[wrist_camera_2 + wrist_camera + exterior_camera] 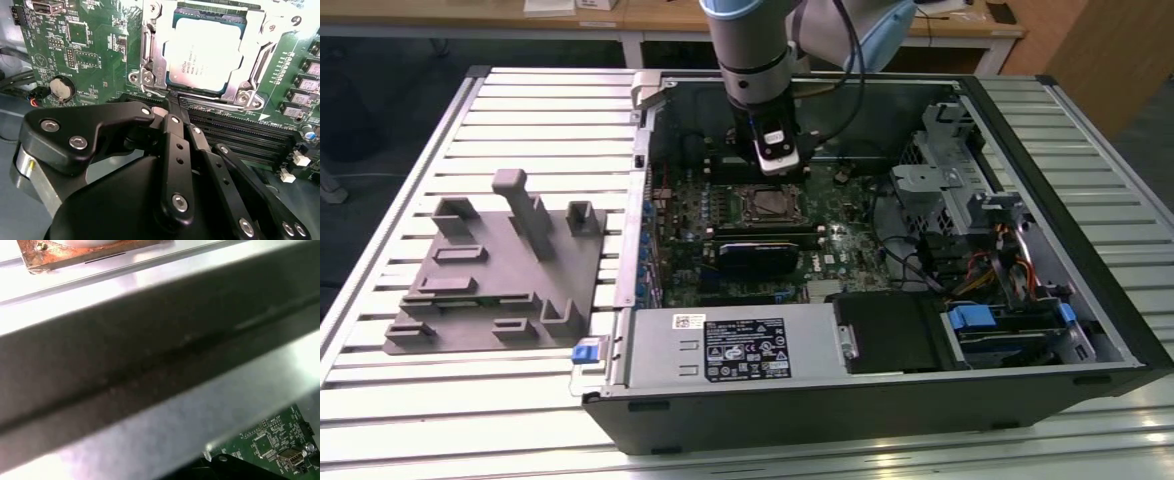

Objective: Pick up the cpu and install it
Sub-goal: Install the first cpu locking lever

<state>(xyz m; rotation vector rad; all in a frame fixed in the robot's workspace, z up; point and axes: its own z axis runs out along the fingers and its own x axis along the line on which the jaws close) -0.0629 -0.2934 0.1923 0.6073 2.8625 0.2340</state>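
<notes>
My gripper, fingers drawn together on nothing, hangs over the motherboard just short of the socket, where the cpu lies flat and square straight beyond my fingertips.

The cpu: small flat square chip, silvery-white metal top with faint dark print. Lies flat, face up, seated in the socket on the green motherboard (metal retention frame closes around its edges, green rim showing at the near side). In the exterior view it sits mid-board inside the open computer case, toward the far side.
</notes>
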